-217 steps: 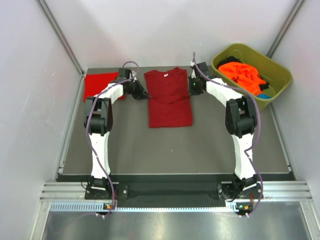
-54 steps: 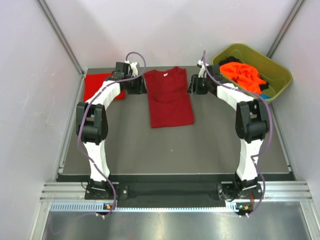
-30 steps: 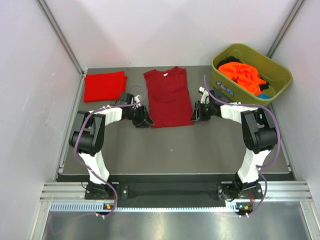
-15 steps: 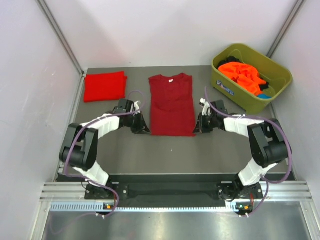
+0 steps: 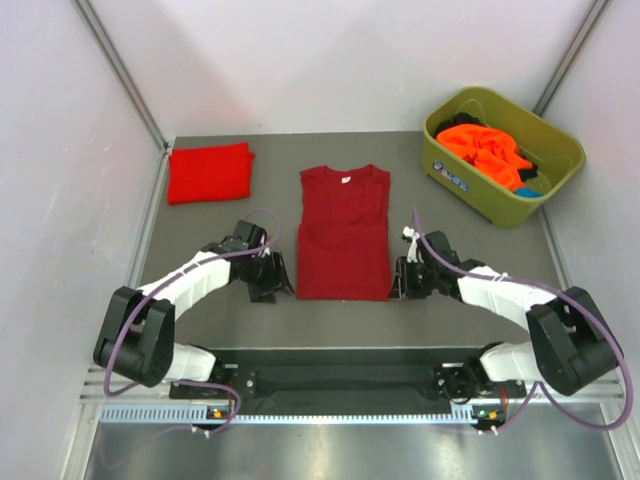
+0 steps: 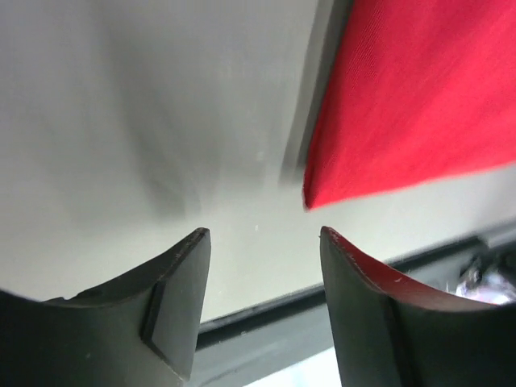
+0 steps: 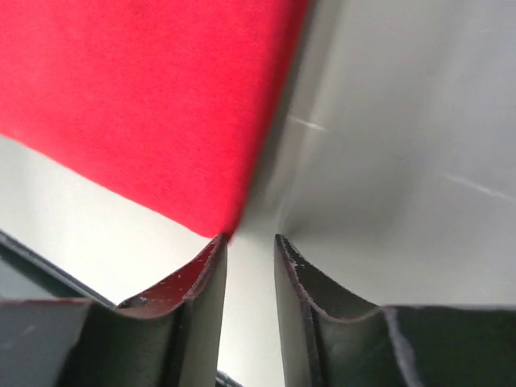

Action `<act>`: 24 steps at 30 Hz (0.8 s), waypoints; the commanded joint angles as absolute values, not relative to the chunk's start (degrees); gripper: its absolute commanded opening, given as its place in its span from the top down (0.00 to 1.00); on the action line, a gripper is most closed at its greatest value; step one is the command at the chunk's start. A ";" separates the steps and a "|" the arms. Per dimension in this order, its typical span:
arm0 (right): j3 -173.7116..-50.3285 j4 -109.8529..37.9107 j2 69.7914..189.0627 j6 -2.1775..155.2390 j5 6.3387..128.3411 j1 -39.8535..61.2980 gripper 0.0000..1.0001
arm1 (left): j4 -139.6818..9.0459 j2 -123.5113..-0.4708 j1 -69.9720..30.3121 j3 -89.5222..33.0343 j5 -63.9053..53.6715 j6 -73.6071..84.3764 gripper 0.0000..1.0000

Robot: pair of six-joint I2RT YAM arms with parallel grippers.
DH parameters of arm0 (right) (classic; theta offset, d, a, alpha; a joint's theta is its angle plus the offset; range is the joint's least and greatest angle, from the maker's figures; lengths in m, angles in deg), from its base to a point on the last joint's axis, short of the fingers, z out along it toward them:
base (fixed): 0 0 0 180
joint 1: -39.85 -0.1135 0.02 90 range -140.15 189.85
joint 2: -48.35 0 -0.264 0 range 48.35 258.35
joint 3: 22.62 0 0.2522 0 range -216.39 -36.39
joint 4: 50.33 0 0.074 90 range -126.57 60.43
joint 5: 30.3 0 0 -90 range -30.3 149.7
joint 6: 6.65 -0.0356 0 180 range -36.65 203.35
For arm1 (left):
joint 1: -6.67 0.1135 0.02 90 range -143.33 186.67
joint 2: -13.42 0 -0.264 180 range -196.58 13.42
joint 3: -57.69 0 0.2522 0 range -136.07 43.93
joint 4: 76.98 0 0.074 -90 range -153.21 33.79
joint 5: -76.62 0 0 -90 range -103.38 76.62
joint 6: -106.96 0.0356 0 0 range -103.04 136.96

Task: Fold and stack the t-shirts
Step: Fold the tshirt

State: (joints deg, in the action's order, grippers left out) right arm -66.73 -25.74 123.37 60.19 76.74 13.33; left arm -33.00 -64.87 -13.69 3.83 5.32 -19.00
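A dark crimson t-shirt lies flat on the grey table mat, sleeves folded in, with a small white neck label at its far end. My left gripper sits at the shirt's near-left corner, open and empty; the left wrist view shows that corner just beyond my left gripper. My right gripper is at the near-right corner, jaws narrowly open with nothing between them. In the right wrist view the cloth ends at my right gripper. A folded brighter red t-shirt lies far left.
An olive-green tub at the far right holds orange, black and blue t-shirts. The mat's near edge runs just behind both grippers. Slanted walls close in the left and right sides.
Both grippers drew the crimson shirt toward the near edge by its bottom corners, then opened and let the corners go. The shirt now lies closer to the arm bases.
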 commanded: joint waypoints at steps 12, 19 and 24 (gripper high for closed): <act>-94.73 -23.37 137.09 68.22 72.88 18.92 0.63 | -36.75 -89.31 -7.49 -29.19 3.31 -9.15 0.40; -101.42 -25.49 147.74 70.95 75.95 21.65 0.65 | -39.13 -96.18 -6.60 -34.11 9.47 -5.54 0.40; -103.71 -28.03 151.61 71.13 79.38 22.62 0.66 | -41.15 -100.13 -6.43 -36.58 11.75 -4.92 0.40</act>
